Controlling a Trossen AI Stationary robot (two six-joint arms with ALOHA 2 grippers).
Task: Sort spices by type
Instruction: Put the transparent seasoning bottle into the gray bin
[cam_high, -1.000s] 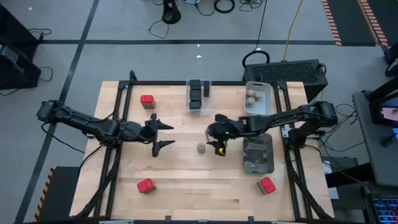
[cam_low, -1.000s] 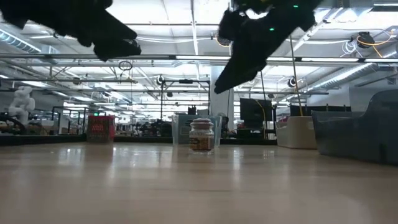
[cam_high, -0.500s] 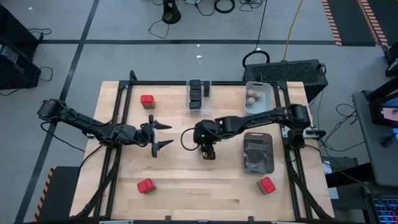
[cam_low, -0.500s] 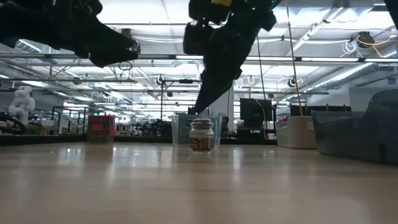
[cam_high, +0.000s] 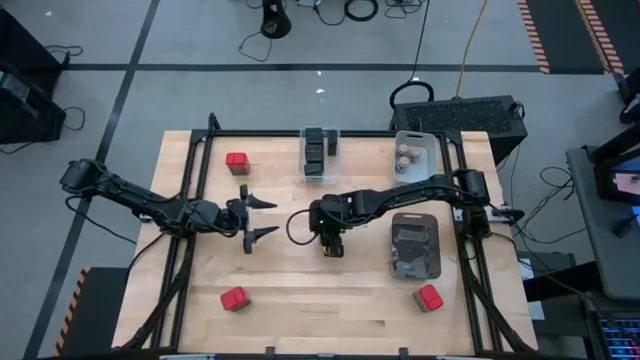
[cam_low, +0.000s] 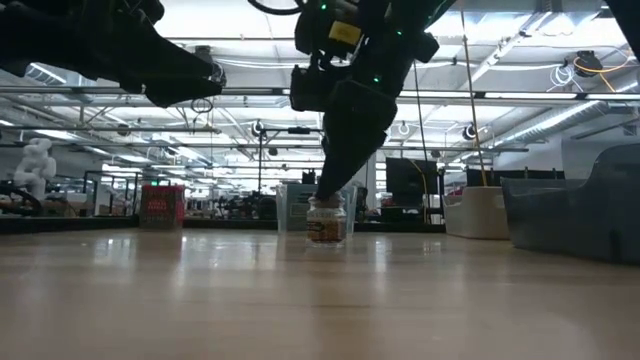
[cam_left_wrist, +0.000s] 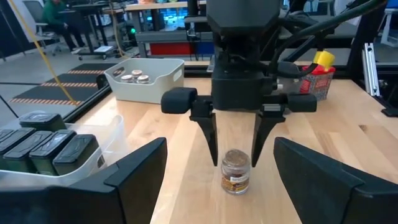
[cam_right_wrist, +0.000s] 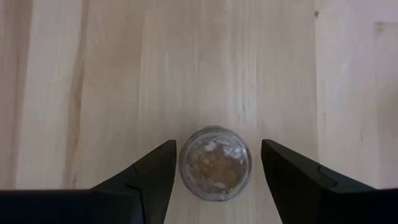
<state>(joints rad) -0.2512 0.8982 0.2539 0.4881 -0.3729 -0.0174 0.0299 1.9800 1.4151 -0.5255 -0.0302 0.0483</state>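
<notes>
Now, from my seat, the left gripper (cam_high: 262, 216) hangs over the table (cam_high: 290, 300) with its fingers (cam_left_wrist: 134, 171) spread apart and nothing between them, pointed toward the right arm. 1 red tin (cam_high: 236, 162) sits behind it toward the far edge and another red tin (cam_high: 233, 298) lies near the front edge. Just right of it, the right gripper (cam_high: 333, 243) points straight down over 1 small round jar (cam_right_wrist: 214, 163); its fingers (cam_right_wrist: 152, 174) stand apart on either side of the jar, each with a gap showing, so I see no grip. The jar stands upright on the wood. Beyond that gripper, the clear bin (cam_high: 319, 153) holds dark tins (cam_left_wrist: 43, 146); farther right, the white bin (cam_high: 413, 157) holds more jars, the dark bin (cam_high: 414, 248) sits beside it, and a 3rd red tin (cam_high: 429, 297) lies near the front.
</notes>
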